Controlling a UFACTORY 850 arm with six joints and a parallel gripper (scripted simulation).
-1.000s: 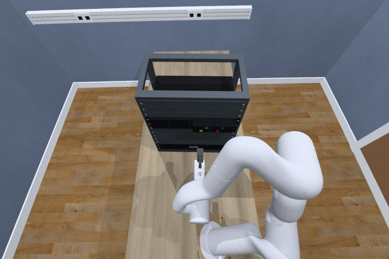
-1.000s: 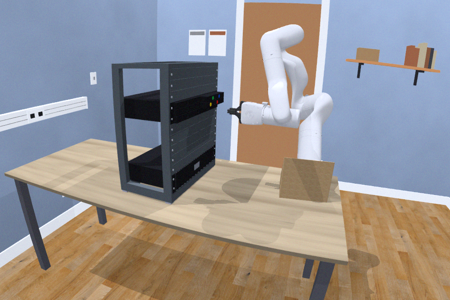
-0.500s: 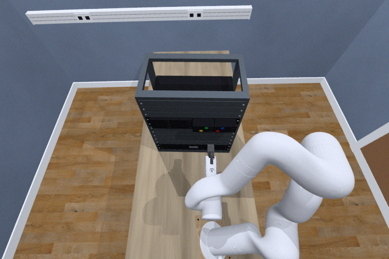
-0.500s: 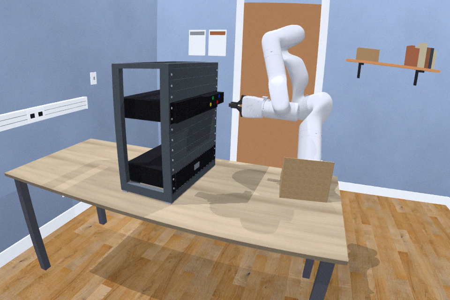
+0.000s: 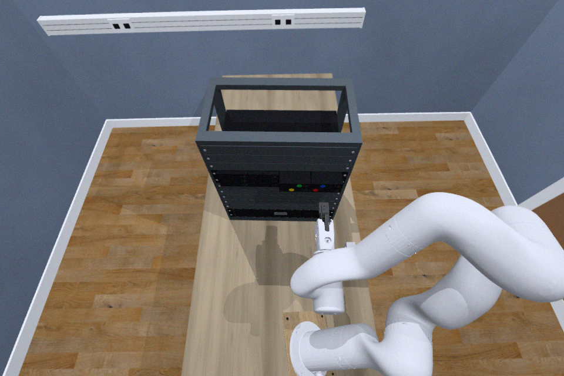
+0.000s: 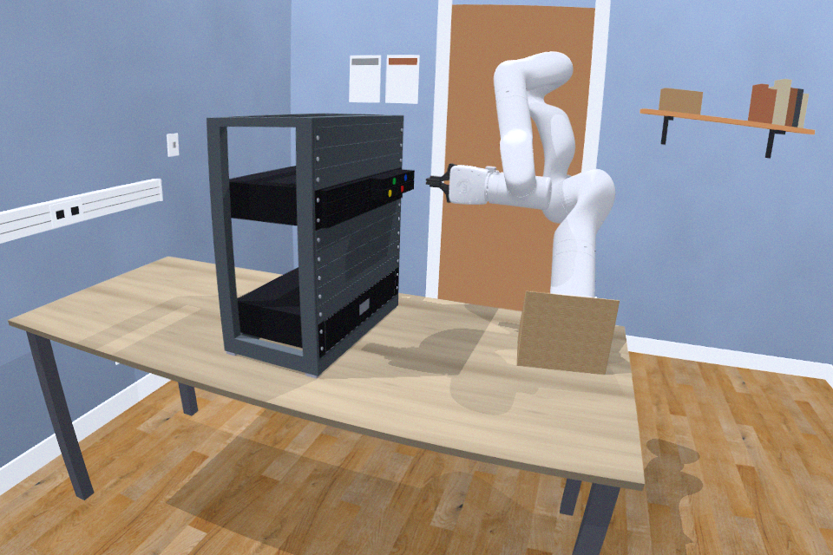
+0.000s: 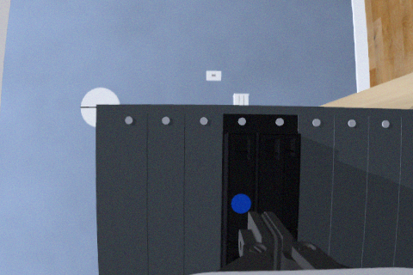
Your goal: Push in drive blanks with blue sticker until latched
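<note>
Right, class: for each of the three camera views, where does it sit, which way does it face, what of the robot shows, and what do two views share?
Top: high above the arm's base, facing down at the rack; arm and shut gripper show.
Exterior: off the table's corner, looking across at rack and whole arm.
Wrist: on the gripper, facing the rack front; only fingers show.
Shared: the blue sticker appears in top and wrist.

- One rack [image 6: 306, 196], near the desk's [image 6: 168, 307] left end.
- Four stickered blanks: one blue [image 5: 322, 186], one red [image 5: 315, 190], one green [image 5: 298, 185], one yellow [image 5: 291, 190].
- One box [image 6: 565, 330], at the desk's right end.
- One arm [image 6: 528, 130], with one gripper [image 6: 434, 182].
- Two papers [image 6: 384, 78] on the wall.
- One door [image 6: 515, 150].
- One shelf [image 6: 725, 120].
</note>
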